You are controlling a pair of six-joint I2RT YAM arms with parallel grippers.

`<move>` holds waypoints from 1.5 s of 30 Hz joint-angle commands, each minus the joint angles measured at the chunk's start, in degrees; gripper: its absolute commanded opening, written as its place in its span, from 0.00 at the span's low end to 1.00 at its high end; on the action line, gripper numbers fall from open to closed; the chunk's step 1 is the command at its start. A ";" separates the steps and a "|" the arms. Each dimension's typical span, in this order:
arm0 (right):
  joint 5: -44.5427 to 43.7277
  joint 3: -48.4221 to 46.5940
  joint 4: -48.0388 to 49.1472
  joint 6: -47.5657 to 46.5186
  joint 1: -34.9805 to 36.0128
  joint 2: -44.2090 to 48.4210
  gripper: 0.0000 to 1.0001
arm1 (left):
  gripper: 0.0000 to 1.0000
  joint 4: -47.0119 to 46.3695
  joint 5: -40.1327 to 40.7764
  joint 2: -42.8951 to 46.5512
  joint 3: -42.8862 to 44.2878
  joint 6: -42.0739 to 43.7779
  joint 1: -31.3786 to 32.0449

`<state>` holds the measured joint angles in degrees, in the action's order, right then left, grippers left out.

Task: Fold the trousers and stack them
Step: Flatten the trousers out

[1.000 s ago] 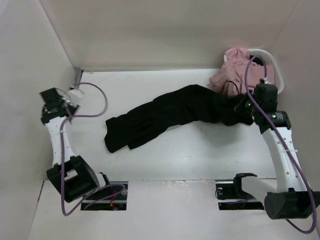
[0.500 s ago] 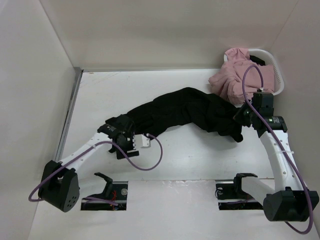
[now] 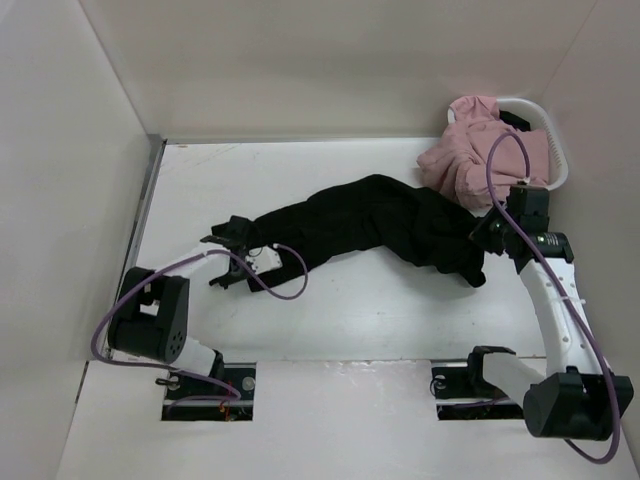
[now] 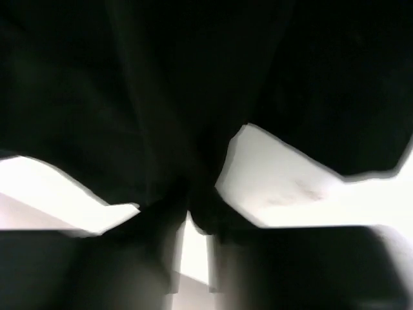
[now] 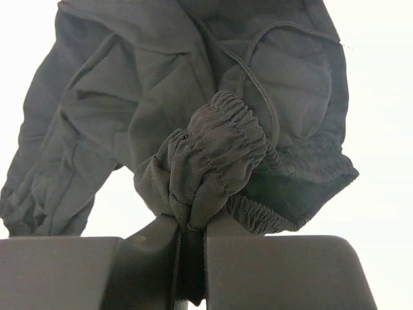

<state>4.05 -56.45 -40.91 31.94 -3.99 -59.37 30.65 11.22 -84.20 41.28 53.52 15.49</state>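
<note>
The black trousers (image 3: 360,220) lie stretched across the table, leg ends at the left and waistband at the right. My left gripper (image 3: 232,245) is low at the leg ends. In the left wrist view black cloth (image 4: 193,97) fills the top, and the left gripper (image 4: 193,216) is shut with a fold of it pinched at the tips. My right gripper (image 3: 482,238) is shut on the bunched elastic waistband (image 5: 213,148); in the right wrist view the right gripper (image 5: 191,223) has cloth between its fingers. The thin drawstring (image 5: 248,71) loops over the cloth.
A white basket (image 3: 553,135) at the back right holds a pink garment (image 3: 470,150) that spills toward the trousers' waist. Walls stand at the left, back and right. A purple cable (image 3: 290,285) runs along the left arm and loops in the air by the left gripper.
My left arm swung from the left wall to the leg ends and closed on the cloth. The leg ends have bunched up. My right gripper pulled the waistband slightly nearer.
</note>
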 commanded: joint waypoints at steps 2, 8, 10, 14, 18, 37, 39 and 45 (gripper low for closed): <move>1.48 -4.71 4.17 -1.79 -1.15 -3.37 0.02 | 0.03 -5.25 1.95 -3.16 2.57 -0.26 -6.28; 1.48 -18.94 3.55 -3.11 -1.86 -9.78 0.00 | 0.00 -6.48 0.65 -2.36 18.02 5.10 -21.93; 1.48 -23.86 3.29 -3.38 -1.94 -11.63 0.00 | 0.00 -7.80 -0.32 -2.46 24.35 4.93 -25.36; 0.43 -30.74 0.57 -3.38 -3.52 -12.00 0.00 | 0.00 -7.99 -2.78 1.22 33.42 5.01 -28.80; -0.45 -20.76 -1.89 -2.15 -5.19 -3.41 0.00 | 0.00 -2.37 -4.71 9.21 28.36 8.70 -31.17; -2.74 9.24 -7.09 6.90 -8.37 19.91 0.81 | 0.62 28.60 -22.82 10.76 22.34 17.96 -48.40; -2.91 11.35 -6.38 8.65 -6.79 19.47 0.81 | 0.62 25.17 -22.48 5.91 24.11 12.17 -48.40; -9.05 18.47 -4.80 13.84 -0.63 18.24 0.82 | 0.61 15.76 -17.29 -5.52 25.96 -7.53 -45.77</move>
<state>0.05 -39.68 -48.27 42.11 -6.24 -40.71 50.59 -6.68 -87.90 65.49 57.74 -31.18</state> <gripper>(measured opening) 0.813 0.613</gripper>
